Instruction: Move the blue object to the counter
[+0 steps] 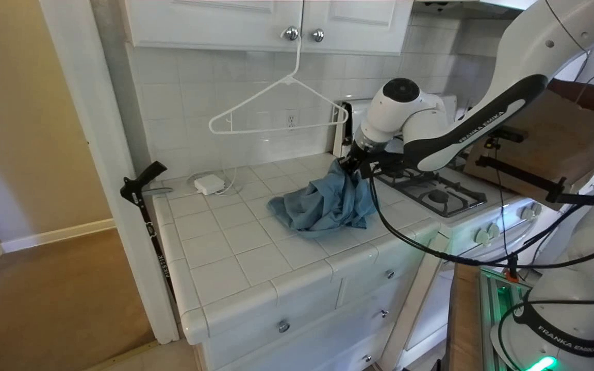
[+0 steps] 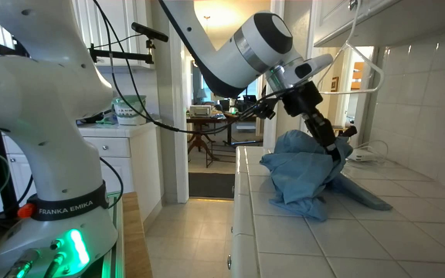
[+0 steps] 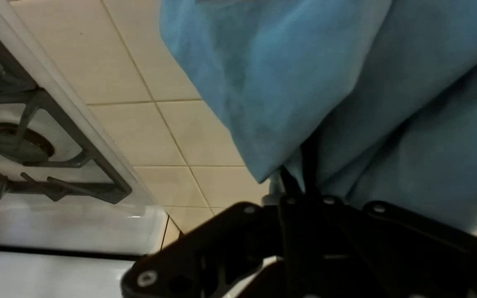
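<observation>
Blue cloth [image 1: 323, 203] heaped on tiled counter [image 1: 217, 263], gripper [image 3: 298, 167] in its folds

The gripper is clamped on the cloth, its ends lost under fabric. The heap lies near the counter's front edge, toward the edge beside the gas stove [image 1: 438, 196]. Crumpling hides what kind of piece it is; the wrist view's top and right borders cut it off.

In an exterior view we count two cabinet knobs [image 1: 291, 33] and one hanger [image 1: 289, 80] at upper center, one blue cloth [image 1: 323, 203] and one end effector [image 1: 349, 164] mid-frame, and four drawer knobs [image 1: 283, 326] lower down. At left we see one white box [image 1: 209, 184] and one black stick [image 1: 149, 228].
</observation>
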### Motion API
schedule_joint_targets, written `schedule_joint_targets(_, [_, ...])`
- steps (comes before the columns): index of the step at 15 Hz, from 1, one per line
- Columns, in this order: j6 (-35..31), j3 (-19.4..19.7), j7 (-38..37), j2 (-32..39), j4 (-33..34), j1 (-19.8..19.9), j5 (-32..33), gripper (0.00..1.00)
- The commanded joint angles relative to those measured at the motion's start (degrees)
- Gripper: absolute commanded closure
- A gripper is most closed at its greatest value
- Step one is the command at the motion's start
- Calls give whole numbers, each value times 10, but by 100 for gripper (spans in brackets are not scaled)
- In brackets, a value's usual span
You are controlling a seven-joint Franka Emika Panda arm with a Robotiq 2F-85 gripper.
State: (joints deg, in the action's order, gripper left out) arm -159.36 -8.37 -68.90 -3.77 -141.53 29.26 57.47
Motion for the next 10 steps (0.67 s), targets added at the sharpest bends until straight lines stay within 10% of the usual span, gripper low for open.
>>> schedule_joint_targets(1, [0,-3,-15,12,3,-1,4,98])
schedule_joint_targets(10, [-8,-5,-110,69,50,-2,74,99])
